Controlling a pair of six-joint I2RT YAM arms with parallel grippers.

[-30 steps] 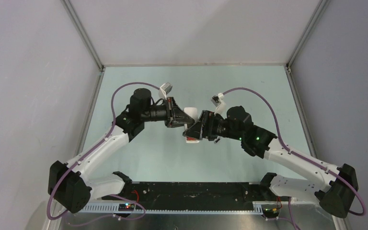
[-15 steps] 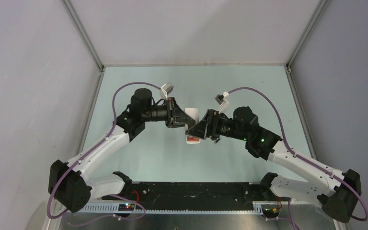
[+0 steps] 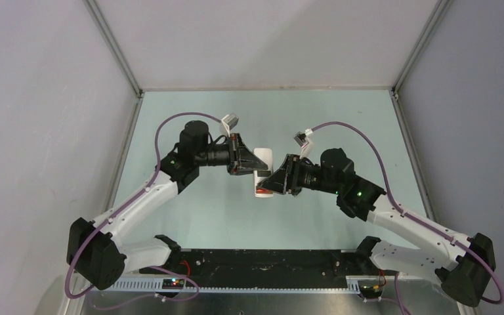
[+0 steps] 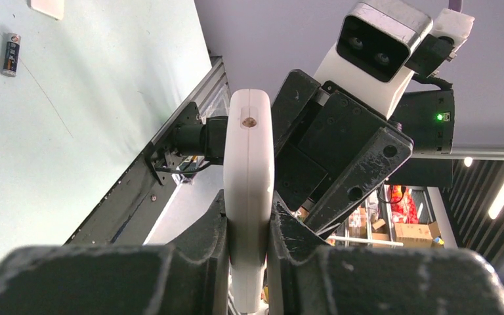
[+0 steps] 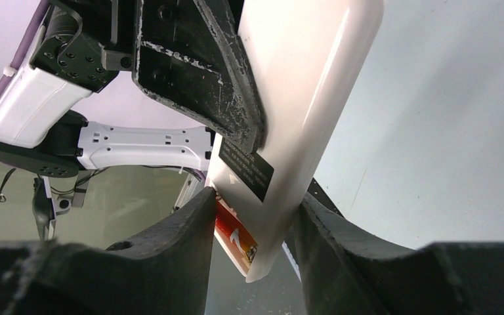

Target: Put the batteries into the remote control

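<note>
My left gripper (image 3: pixel 249 163) is shut on the white remote control (image 3: pixel 263 157) and holds it flat above the table. In the left wrist view the remote control (image 4: pixel 249 164) shows edge-on, pinched in my left gripper (image 4: pixel 249 210). My right gripper (image 5: pixel 256 203) straddles the lower end of the remote control (image 5: pixel 302 98), and both fingers touch its sides. An orange-red battery (image 5: pixel 236 233) sits in the open compartment below a black label (image 5: pixel 246 167). A dark battery (image 4: pixel 10 54) lies on the table.
A small white cover piece (image 4: pixel 47 6) lies on the green table (image 3: pixel 197 216) near the dark battery. The right arm's wrist camera (image 4: pixel 380 46) is close behind the remote. Grey walls enclose the table on three sides.
The right gripper's jaws have narrowed onto the remote's lower end. The right arm has shifted slightly. The left gripper has kept its hold and place.
</note>
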